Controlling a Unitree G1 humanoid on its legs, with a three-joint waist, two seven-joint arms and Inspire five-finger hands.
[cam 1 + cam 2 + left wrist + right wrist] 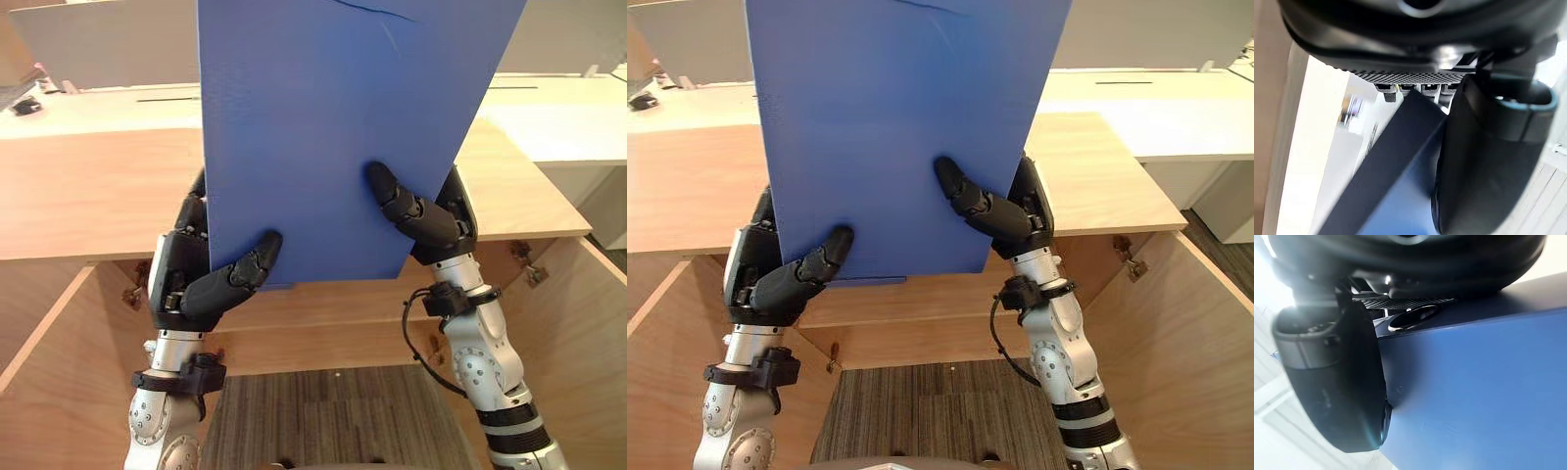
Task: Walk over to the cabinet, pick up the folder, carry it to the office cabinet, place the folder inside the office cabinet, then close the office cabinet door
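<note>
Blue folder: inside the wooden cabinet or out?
Out: the flat blue folder is upright before the light wooden cabinet, pinched by the left hand and right hand.

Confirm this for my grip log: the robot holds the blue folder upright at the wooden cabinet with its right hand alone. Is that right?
Not quite. Both hands hold the blue folder: the left hand pinches its lower left corner and the right hand its lower right edge, as the left eye view shows. The folder is upright at the wooden cabinet.

The folder (333,127) was matt blue plastic, finely textured, cabinet (88,196) was smooth pale wood-grain board, carpet (323,421) looked rough, ribbed grey cloth.
</note>
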